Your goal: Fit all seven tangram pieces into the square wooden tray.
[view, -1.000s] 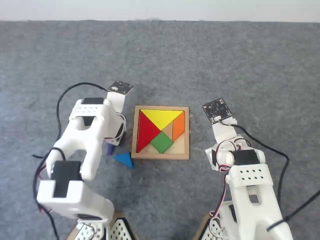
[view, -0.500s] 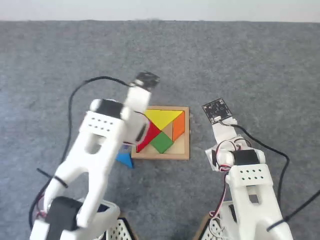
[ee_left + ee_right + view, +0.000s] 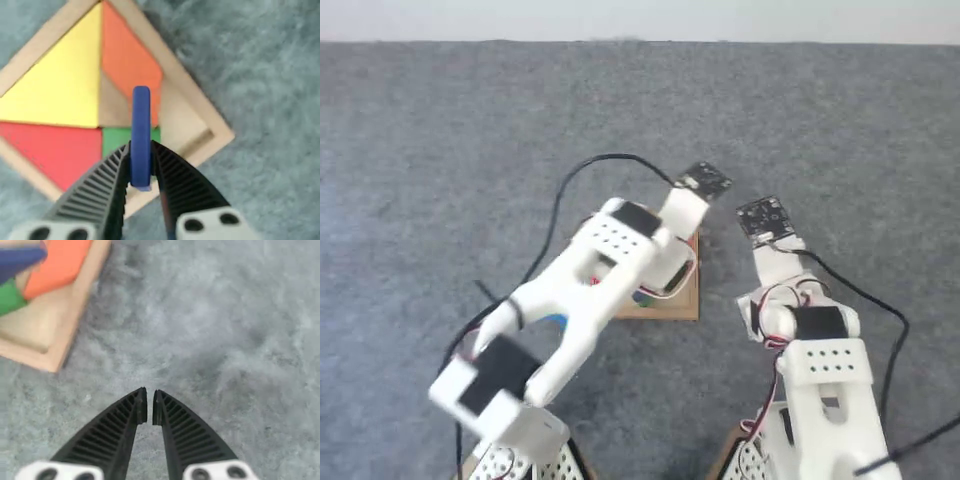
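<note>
Left hand pinched a dark blue wooden piece edge-on over the square wooden tray; next, probably, laying it into the gap

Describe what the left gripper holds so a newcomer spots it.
Find the square wooden tray on the grey carpet. Over it, the left gripper pinches a dark blue flat piece on edge; the pieces in the tray lie flat, none blue.

No text, label, brand, number or sign can be read in any view.
</note>
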You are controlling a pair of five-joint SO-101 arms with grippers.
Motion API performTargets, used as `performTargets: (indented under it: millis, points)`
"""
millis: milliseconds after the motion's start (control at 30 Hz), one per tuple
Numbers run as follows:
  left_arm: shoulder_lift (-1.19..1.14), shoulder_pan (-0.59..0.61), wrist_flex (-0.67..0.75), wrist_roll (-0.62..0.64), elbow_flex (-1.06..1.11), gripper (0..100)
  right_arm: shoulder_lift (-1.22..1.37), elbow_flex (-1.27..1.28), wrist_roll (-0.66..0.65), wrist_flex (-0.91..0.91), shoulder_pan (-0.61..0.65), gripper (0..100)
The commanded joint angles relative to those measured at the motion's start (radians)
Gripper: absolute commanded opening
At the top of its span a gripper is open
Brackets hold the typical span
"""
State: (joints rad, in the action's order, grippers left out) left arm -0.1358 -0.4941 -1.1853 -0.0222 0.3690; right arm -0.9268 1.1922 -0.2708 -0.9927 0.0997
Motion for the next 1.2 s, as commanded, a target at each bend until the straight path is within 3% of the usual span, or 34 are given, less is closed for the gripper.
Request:
performTargets:
  millis: [0,400,633,800,1167]
  points:
    - [-0.061,-0.018,0.015,0.023,-0.110,1,-0.033,-0.008,0.018,-0.010,-0.038,4.0]
    - [-0.120,-0.014,0.014,0.026,-0.150,2,-0.035,-0.006,0.015,-0.008,-0.036,4.0]
    - [-0.118,-0.040,-0.094,0.026,-0.189,15,-0.035,-0.006,0.015,-0.008,-0.033,4.0]
    - [-0.118,-0.058,-0.158,0.031,-0.249,15,-0.035,-0.003,0.015,-0.008,0.005,4.0]
    - [-0.118,-0.060,-0.163,0.026,-0.252,15,-0.036,-0.003,0.015,-0.008,-0.001,4.0]
